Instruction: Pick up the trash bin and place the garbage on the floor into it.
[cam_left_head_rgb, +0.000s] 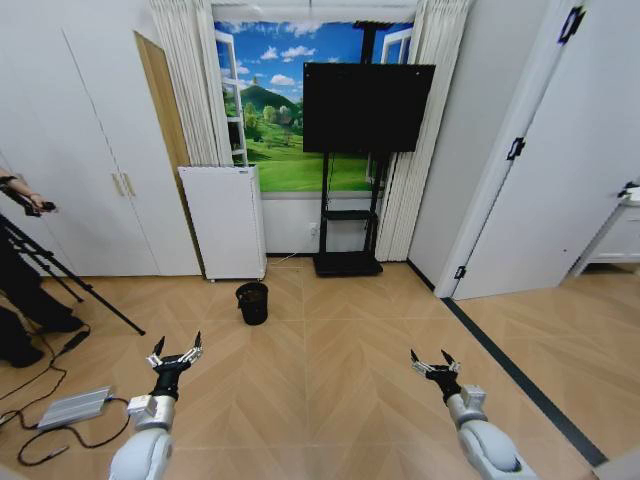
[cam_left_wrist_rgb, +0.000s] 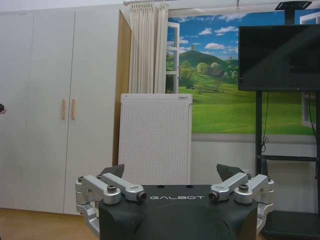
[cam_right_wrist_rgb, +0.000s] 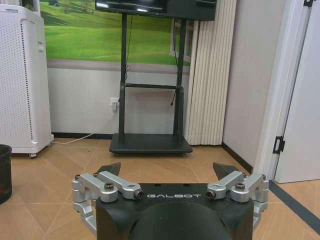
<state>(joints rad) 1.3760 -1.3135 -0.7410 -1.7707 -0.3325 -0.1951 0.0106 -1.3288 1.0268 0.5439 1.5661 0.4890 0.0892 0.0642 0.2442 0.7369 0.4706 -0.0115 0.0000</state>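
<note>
The trash bin (cam_left_head_rgb: 252, 302) is small, black and round. It stands upright on the wooden floor, just beside the white perforated appliance (cam_left_head_rgb: 224, 222).

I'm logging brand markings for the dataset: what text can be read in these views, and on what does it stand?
"GALBOT": on the black body of the left gripper, left wrist view.
"GALBOT": on the black body of the right gripper, right wrist view.
No other text is readable.
</note>
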